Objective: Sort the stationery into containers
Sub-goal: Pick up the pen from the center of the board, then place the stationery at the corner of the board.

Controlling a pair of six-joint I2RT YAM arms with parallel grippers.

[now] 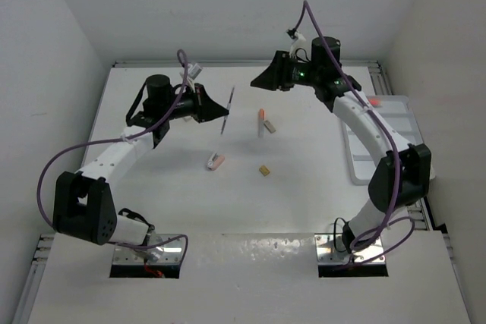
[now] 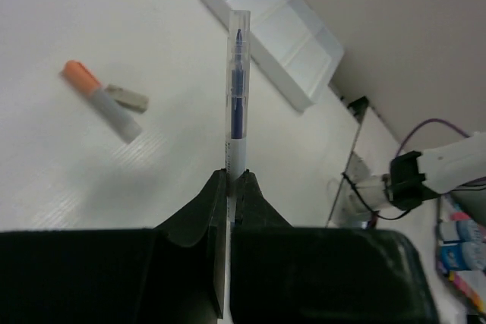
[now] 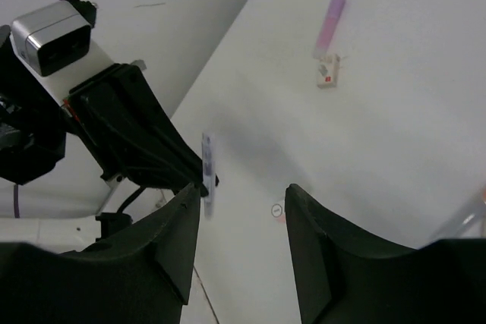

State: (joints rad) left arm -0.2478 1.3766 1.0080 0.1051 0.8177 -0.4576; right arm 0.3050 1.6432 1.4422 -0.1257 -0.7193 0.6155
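Left end effector (image 2: 234, 181) clamps slim clear-barrelled purple pen (image 2: 238, 89); right end effector (image 3: 243, 199) gapes; advisably transfer squarely before release.

the pen's (image 2: 237, 104) lower end is hidden behind the fingers (image 2: 199, 210); past their tips the tray (image 2: 285, 39) is cut off by the edge.

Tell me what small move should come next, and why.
Probably ease the pen toward the open right hand. The left hand grips it near its middle, lifted; the white tray lies at the table's right edge, and the right hand faces the pen.
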